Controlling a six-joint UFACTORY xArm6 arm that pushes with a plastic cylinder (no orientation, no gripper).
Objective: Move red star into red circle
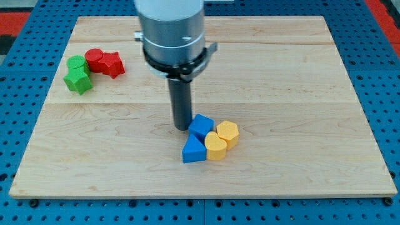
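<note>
Red star [113,64] touches red circle [95,59], well apart from my tip [182,127]; end effector a bare rod, holding nothing

You're looking at two clusters on the board [300,94]. At upper left, the red star [112,64] is touching the red circle [94,59], with the green circle [77,63] and green star [78,80] alongside. At lower centre, my tip [182,127] is sitting just left of the blue cube [200,126], above the blue triangle [193,150]; the yellow heart [216,146] and yellow hexagon [227,133] are lying to their right.

Light wood-grain surface [300,94] on blue pegboard [19,125]. Far left: red star [113,64], red circle [94,59], green circle [77,62], green star [78,81]. Centre: 2 blue blocks [200,127], [193,150], 2 yellow [227,133], [216,146]. Dark rod, my tip [182,128].
</note>
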